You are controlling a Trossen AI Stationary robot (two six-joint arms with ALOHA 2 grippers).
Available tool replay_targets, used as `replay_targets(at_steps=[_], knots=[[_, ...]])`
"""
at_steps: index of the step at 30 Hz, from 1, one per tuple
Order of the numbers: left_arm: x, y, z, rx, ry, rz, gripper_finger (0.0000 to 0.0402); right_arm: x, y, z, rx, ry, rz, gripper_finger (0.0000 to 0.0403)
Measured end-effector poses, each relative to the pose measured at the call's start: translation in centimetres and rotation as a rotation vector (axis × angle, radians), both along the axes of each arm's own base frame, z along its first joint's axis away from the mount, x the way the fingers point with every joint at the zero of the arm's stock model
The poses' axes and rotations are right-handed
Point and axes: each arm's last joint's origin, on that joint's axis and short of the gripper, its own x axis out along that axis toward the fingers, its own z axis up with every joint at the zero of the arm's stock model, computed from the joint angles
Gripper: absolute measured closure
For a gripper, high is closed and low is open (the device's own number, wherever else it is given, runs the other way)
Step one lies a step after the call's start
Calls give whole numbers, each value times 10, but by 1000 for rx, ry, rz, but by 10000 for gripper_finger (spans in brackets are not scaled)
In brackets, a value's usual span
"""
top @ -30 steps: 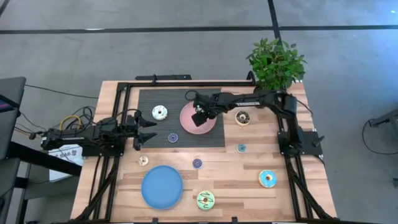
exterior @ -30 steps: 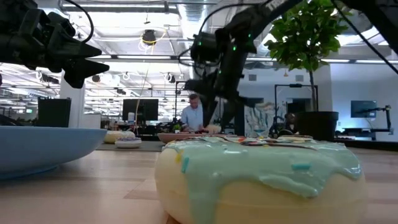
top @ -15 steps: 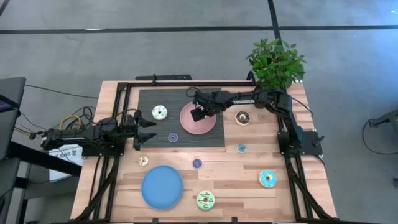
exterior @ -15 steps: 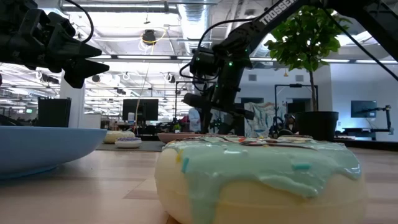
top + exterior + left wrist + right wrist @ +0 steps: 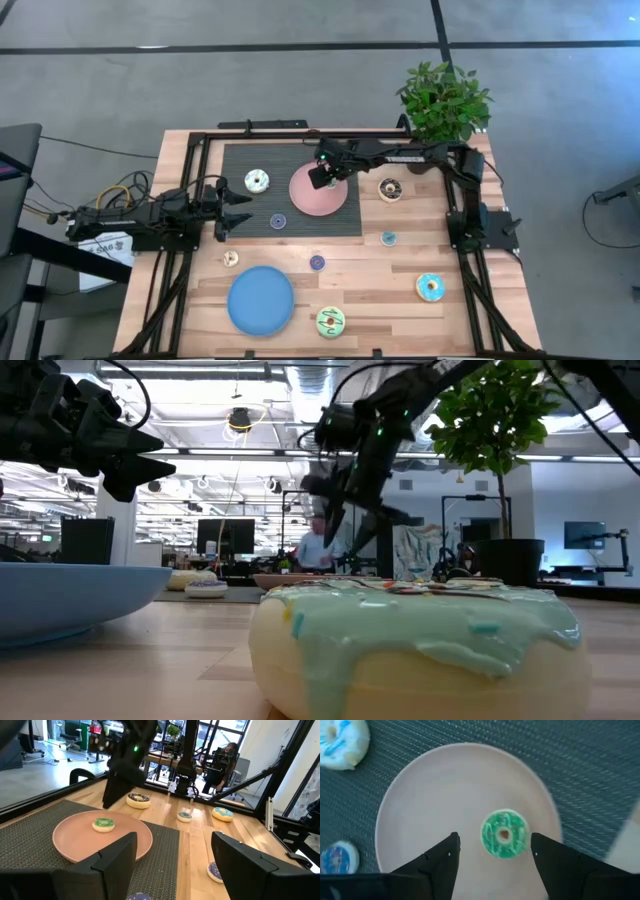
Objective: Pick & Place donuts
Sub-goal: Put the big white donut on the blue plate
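A small green-iced donut [image 5: 504, 833] lies flat on the pink plate [image 5: 445, 795], which rests on the dark mat [image 5: 250, 205]. My right gripper [image 5: 320, 177] hangs open above the plate's far part, clear of the donut, which shows below the gap between its fingers [image 5: 493, 838]. The other donuts lie on the mat and the wooden table: white [image 5: 257, 181], brown [image 5: 390, 188], light blue [image 5: 431, 287], lime green [image 5: 330, 321], small purple [image 5: 278, 221] and teal [image 5: 388, 238]. My left gripper [image 5: 238, 210] waits open and level at the table's left side.
A blue plate [image 5: 261, 300] lies near the front edge. A potted plant [image 5: 445, 100] stands at the far right corner. A black frame rail [image 5: 300, 134] runs around the table. A small cream donut [image 5: 230, 258] and a purple one [image 5: 317, 262] lie in front of the mat.
My right gripper has risen from the pink plate and drawn back a little toward the table's far edge. The green donut stays flat on the plate.
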Motion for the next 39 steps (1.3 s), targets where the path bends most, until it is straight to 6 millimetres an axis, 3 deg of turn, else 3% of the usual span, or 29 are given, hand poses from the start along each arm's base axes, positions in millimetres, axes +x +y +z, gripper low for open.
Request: replay_targets(at_steps=[7,13,17,20,27,34,39], knots=[[0,0,0,0,0,0,152,-14,33,43,-82,-2,162,168],[0,0,0,0,0,0,152,-27,92,61,-105,85,351,195],[0,0,0,0,0,0,152,-40,140,61,-171,194,488,241],[0,0,0,0,-1,0,152,-55,175,57,-191,178,590,282],[0,0,0,0,0,0,152,-115,246,41,-183,19,740,360],[0,0,0,0,0,0,152,-170,281,21,-145,-105,873,400],[0,0,0,0,0,0,152,-187,291,12,-118,-82,895,388]])
